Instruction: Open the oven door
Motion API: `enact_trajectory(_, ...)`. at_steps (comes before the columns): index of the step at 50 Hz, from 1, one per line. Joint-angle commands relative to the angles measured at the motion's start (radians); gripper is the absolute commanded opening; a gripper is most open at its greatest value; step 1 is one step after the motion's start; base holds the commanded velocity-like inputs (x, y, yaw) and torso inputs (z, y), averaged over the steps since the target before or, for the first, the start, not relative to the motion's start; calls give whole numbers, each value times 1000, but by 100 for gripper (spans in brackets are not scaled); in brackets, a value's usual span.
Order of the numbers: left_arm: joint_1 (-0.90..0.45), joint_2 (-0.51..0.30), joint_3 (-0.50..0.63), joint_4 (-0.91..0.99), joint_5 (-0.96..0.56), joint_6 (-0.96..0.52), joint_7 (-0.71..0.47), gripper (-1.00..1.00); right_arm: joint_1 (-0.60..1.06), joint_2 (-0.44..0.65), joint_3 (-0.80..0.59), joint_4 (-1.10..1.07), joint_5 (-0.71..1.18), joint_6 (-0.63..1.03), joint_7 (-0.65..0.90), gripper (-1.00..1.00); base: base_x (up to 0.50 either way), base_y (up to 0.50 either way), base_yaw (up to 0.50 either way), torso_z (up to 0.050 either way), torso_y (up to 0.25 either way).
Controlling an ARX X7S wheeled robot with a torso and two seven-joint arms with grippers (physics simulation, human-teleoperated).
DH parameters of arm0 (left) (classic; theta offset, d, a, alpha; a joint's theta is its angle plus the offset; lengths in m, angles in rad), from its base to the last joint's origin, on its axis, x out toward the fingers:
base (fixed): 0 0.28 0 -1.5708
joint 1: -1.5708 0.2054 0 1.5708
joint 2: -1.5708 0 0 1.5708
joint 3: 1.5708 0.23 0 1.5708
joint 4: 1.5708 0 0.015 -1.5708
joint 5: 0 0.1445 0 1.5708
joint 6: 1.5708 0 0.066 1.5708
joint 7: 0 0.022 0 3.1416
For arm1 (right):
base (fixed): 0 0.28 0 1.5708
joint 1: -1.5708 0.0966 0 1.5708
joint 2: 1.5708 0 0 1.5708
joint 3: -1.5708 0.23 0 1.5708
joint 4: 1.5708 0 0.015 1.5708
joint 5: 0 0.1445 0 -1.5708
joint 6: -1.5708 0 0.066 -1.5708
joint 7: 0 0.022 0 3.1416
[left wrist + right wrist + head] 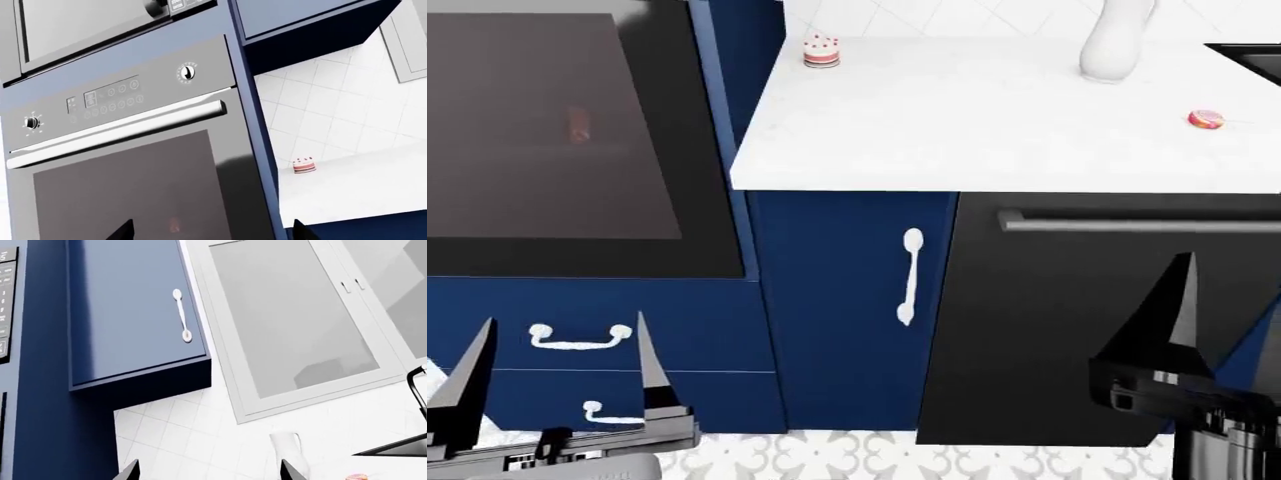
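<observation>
oven door (133, 185) shut, upright | bar handle (113, 134) horizontal | both end effectors open

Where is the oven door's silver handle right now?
In the left wrist view, the silver bar handle runs along the closed oven door, between its dark window and the control panel. Neither gripper touches it.

head: looks down at cabinet fronts | wrists: face upward | shared: small cake (304, 164)

I see oven door (127, 190) glossy dark tinted glass, its bar handle (117, 132) brushed silver metal; desk (988, 120) smooth matt white.
</observation>
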Motion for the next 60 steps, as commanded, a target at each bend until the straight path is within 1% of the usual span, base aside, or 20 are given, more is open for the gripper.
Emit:
enact_trajectory(1,1,-9,6,3,8,-1,-7,100,7,5,-13,15,-13,-14,-3,100,0,0,500,0,0)
enact_trajectory(60,8,-37,10,25,3,-12,-44,100,-6,36,-37,21,3,-55,5,100,0,0,500,0,0)
